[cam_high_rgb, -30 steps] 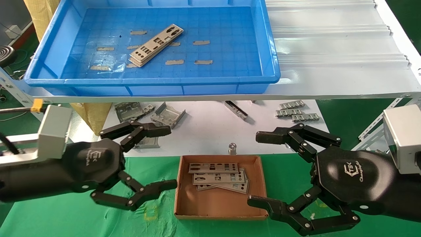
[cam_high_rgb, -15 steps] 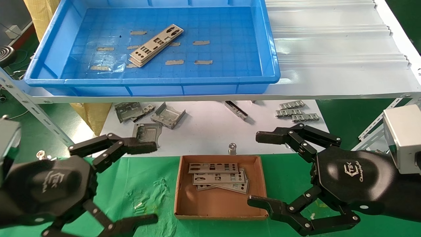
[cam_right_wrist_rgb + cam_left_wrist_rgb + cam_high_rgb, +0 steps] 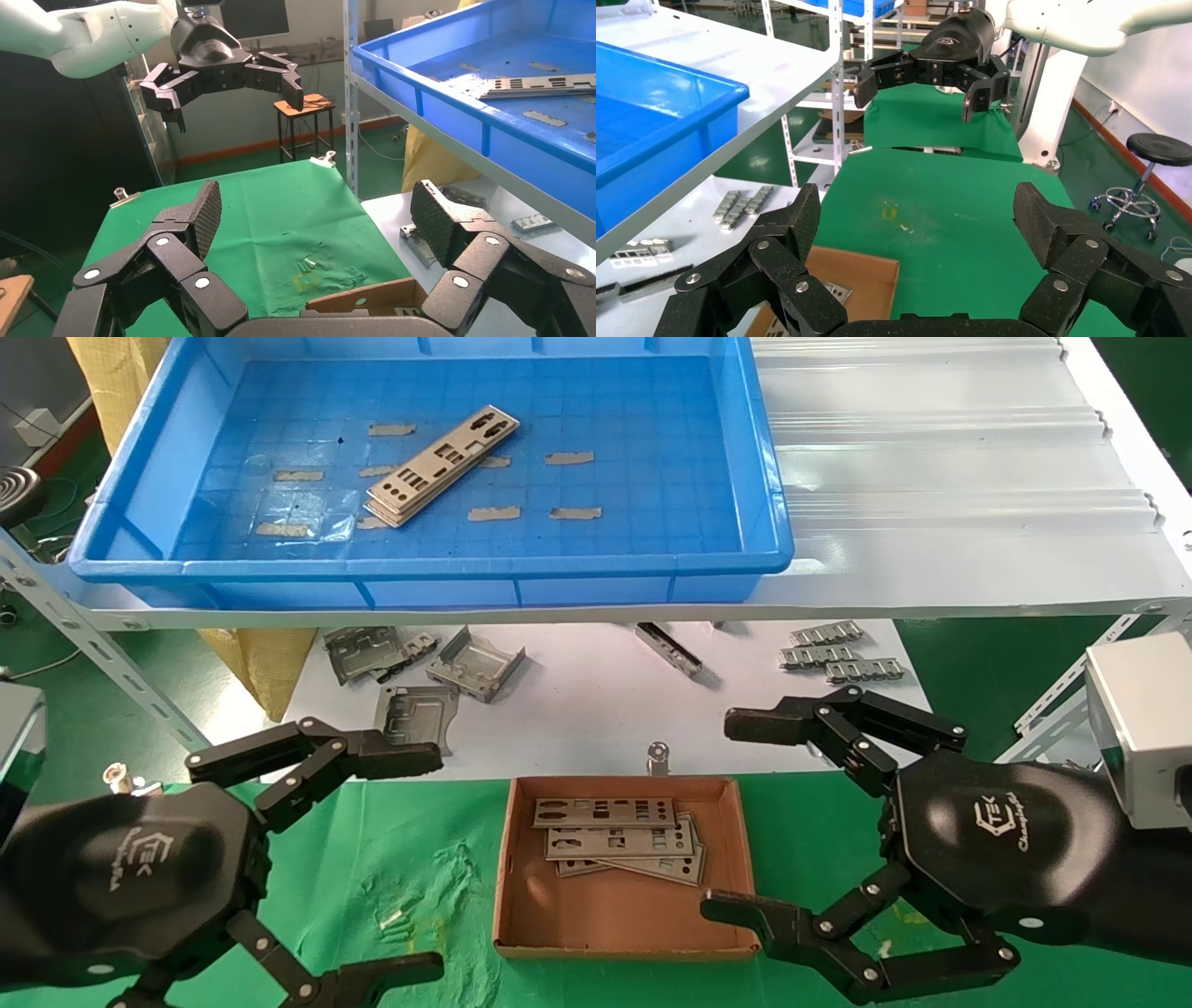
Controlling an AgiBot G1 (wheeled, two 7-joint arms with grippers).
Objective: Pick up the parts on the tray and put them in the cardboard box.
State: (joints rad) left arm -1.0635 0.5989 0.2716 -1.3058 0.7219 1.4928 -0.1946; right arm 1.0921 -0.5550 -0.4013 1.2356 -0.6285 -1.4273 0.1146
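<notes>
A stack of flat punched silver parts (image 3: 440, 465) lies slantwise in the blue tray (image 3: 428, 570) on the upper shelf. The cardboard box (image 3: 624, 905) sits on the green cloth below, with several plates (image 3: 615, 840) inside at its far side. My left gripper (image 3: 414, 864) hovers open and empty left of the box. My right gripper (image 3: 736, 814) hangs open and empty at the box's right edge. The left wrist view shows its open gripper (image 3: 919, 210) over green cloth beside the box (image 3: 856, 274). The right wrist view shows its open gripper (image 3: 316, 210), the box wall (image 3: 365, 298) and the parts (image 3: 541, 84).
Bent grey brackets (image 3: 475, 663), ridged strips (image 3: 838, 654) and a small clip (image 3: 658, 756) lie on white paper behind the box. The white shelf (image 3: 931, 477) overhangs that area, and a slanted perforated rail (image 3: 93, 635) runs at the left.
My left gripper has drawn back to the left and toward me, away from the box, staying open. The right arm has not moved.
</notes>
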